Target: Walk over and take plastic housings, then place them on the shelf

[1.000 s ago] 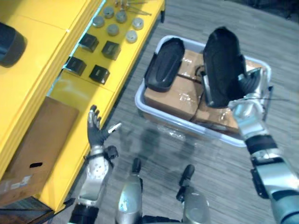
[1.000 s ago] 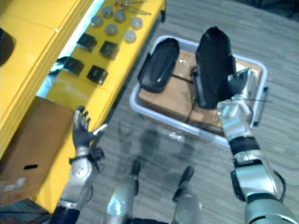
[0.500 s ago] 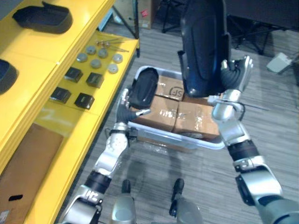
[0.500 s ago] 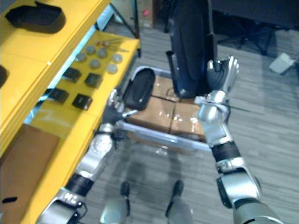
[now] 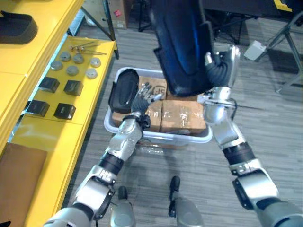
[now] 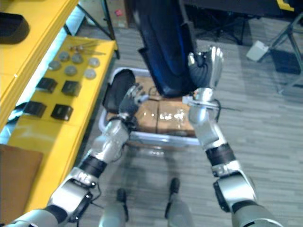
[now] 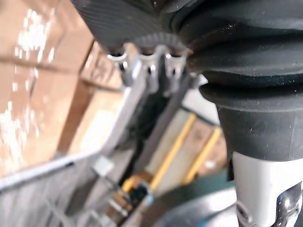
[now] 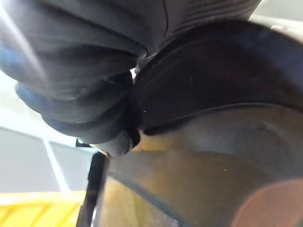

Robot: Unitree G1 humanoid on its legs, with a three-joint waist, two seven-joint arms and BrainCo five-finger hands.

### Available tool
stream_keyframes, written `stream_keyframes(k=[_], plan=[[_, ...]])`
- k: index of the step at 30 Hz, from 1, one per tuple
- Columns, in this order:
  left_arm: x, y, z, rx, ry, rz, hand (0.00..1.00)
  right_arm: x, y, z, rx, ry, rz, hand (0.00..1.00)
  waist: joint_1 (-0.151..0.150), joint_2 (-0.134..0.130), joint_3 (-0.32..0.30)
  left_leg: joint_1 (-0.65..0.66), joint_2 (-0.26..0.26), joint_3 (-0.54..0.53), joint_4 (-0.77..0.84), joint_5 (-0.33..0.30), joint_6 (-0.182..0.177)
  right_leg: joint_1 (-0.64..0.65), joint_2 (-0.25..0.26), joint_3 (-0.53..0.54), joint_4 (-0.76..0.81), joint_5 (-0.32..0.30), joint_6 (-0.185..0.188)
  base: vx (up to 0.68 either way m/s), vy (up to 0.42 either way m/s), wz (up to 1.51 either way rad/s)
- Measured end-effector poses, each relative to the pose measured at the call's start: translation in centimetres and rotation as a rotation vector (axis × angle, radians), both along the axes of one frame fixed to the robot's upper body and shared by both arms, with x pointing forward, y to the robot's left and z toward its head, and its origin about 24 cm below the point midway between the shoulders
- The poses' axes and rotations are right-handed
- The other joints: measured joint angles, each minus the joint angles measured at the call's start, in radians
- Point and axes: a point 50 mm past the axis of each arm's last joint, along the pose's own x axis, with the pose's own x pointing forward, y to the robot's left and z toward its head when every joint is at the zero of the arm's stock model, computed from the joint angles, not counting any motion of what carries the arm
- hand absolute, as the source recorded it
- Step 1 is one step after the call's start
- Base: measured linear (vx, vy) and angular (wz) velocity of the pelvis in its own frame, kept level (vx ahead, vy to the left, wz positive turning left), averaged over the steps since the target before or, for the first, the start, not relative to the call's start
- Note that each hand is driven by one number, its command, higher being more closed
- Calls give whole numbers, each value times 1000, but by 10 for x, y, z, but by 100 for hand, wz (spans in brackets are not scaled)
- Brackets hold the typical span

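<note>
Right hand (image 5: 220, 71) grips dark housing (image 5: 182, 42), thumb and fingers clamped on its edge, upright, high above grey bin (image 5: 161, 138). Left hand (image 5: 140, 101) hovers over cardboard boxes (image 5: 182, 116) in bin, fingers loosely spread, just beside second housing (image 5: 123, 90) lying at end nearest yellow shelf (image 5: 47, 132).

Left arm (image 5: 122, 144), right arm (image 5: 227, 135): silver-grey shells, black bands at the joints. Left robot hand (image 5: 141, 102) and right robot hand (image 5: 221, 71): dark ribbed cover over wrist and back, silver fingers (image 7: 147, 71), silver tips. Bare metal links show at the cover's edge.
</note>
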Motion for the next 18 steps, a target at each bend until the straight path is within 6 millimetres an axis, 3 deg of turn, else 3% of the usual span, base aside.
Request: stream_keyframes(k=[7, 18], plan=[[1, 4, 3, -113, 11, -37, 0, -1, 12, -7, -44, 25, 40, 100, -1, 0, 0, 3, -1, -5, 6, 0, 0, 13, -1, -2, -7, 4, -1, -5, 1, 0], [1, 2, 2, -115, 23, -49, 0, -7, 40, -31, -60, 92, 173, 100, -2, 1, 0, 2, -3, -7, 6, 1, 1, 28, 0, -9, -36, 18, 0, 1, 2, 1]])
